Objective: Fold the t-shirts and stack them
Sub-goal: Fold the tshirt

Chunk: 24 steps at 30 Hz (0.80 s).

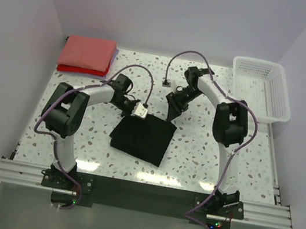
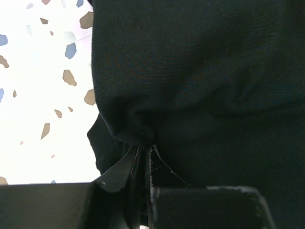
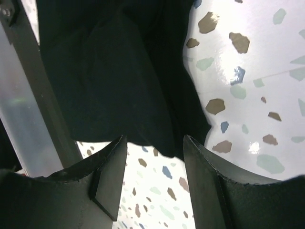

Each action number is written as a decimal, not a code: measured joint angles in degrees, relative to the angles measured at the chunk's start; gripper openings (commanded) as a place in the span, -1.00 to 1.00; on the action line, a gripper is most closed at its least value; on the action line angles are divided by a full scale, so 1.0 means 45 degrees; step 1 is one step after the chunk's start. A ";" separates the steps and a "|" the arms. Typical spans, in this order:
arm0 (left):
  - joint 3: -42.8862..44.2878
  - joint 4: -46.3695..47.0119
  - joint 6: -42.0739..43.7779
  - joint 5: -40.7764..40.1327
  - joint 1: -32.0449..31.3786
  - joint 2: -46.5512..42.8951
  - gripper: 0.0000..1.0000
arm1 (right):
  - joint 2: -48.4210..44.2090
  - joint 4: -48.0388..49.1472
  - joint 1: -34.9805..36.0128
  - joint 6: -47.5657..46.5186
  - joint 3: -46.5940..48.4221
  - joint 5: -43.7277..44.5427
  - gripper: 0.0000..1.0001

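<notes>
Two grippers sit at the far edge of the black t-shirt [image 1: 141, 141] in the top view; it lies folded in the middle of the table [image 1: 205, 152], near-square, no clear long axis, turned a little off the table edge; left gripper [image 1: 140, 111] on its far-left corner, right gripper [image 1: 172, 109] at its far-right corner, so the cloth lies on the near side of both; coral-red t-shirts [image 1: 85, 54] stacked folded at the table's far-left corner, well apart from the black one, nearer the left arm; white basket [image 1: 262, 88] far right. Left wrist view: left gripper [image 2: 145, 151] pinched tight on a bunched fold of the black t-shirt [image 2: 200, 71], cloth puckering into the tips. Right wrist view: right gripper [image 3: 155, 143] with jaws apart, nothing clamped; edge of the black t-shirt [image 3: 114, 71] hangs just beyond the tips, touching or not I cannot tell; table [image 3: 248, 71] shows through the gap. Judgement: fold under way, not stacked yet; only the left holds, so the right likely must close on its corner next; stack lies left of the shirt, so the left arm has the shorter carry.
</notes>
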 measured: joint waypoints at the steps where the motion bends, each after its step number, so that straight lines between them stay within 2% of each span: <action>1: 0.0000 0.0000 0.0000 0.0015 0.0000 0.0005 -1.00 | 0.0068 0.0117 0.0063 0.0087 -0.0010 0.0063 0.08; 6: 0.0039 -0.0015 0.0000 0.0034 0.0000 0.0039 -1.00 | 0.0578 0.0602 0.0301 0.0291 -0.0078 0.0481 0.05; 16: 0.0189 -0.0117 -0.0010 0.0063 0.0000 0.0160 -1.00 | 0.0894 0.0495 0.0330 0.0073 -0.0102 0.0777 -0.30; 20: 0.0233 -0.0126 -0.0015 0.0078 0.0000 0.0199 -1.00 | 0.0889 0.0131 0.0330 -0.0126 -0.0102 0.0729 -0.55; 22: 0.0238 -0.0126 -0.0039 0.0083 0.0000 0.0204 -1.00 | 0.0874 -0.0078 0.0330 -0.0219 -0.0102 0.0724 -0.61; 24: 0.0243 -0.0121 -0.0073 0.0087 0.0000 0.0209 -1.00 | 0.0855 -0.0238 0.0330 -0.0306 -0.0083 0.0729 -0.78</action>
